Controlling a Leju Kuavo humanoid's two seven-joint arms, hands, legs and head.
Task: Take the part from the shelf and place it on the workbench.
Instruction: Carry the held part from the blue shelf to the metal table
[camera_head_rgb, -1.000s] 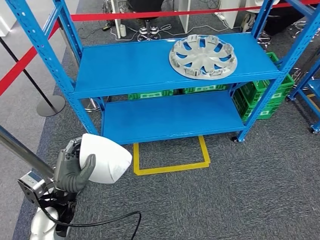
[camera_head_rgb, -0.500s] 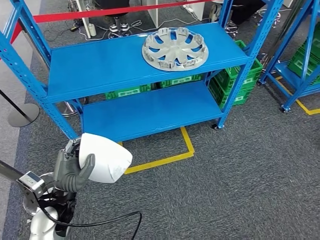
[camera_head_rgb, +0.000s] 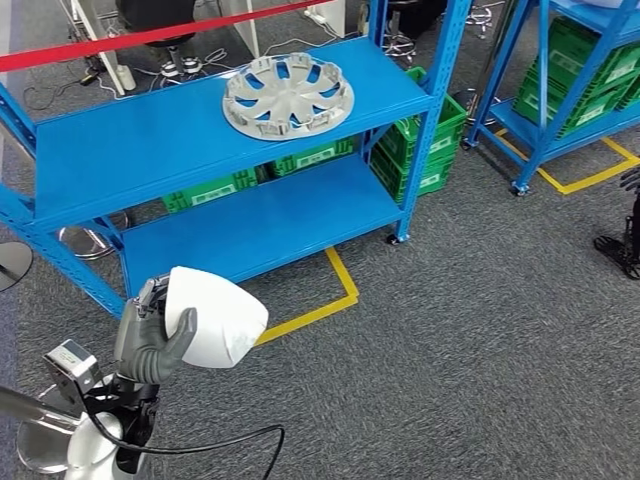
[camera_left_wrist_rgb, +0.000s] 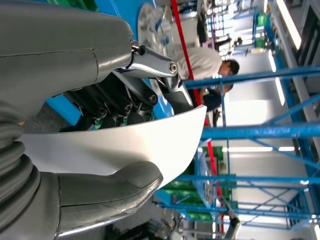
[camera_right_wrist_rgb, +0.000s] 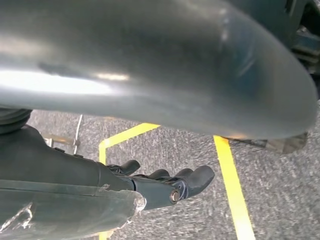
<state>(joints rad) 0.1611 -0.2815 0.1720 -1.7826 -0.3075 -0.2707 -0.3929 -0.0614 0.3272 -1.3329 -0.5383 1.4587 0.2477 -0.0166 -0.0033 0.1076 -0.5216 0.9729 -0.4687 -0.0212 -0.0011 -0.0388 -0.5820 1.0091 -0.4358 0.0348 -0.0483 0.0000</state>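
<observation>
Blue shelf (camera_head_rgb: 189, 150) across upper left of head view; silver wheel cover (camera_head_rgb: 287, 95) lies flat on top tier, right of centre. Green crates (camera_head_rgb: 419, 150) under and behind shelf at right end; contents cannot tell. Second blue rack (camera_head_rgb: 573, 90) upper right holds more green crates. White part (camera_head_rgb: 219, 318) lower left, over grey carpet, off shelf, gripped by left hand (camera_head_rgb: 147, 345): thumb (camera_left_wrist_rgb: 109, 192) pressed on one face, dark fingers (camera_left_wrist_rgb: 124, 100) on other. Right hand (camera_right_wrist_rgb: 166, 182) fingers extended side by side, holding nothing, above yellow floor tape (camera_right_wrist_rgb: 232, 185).
</observation>
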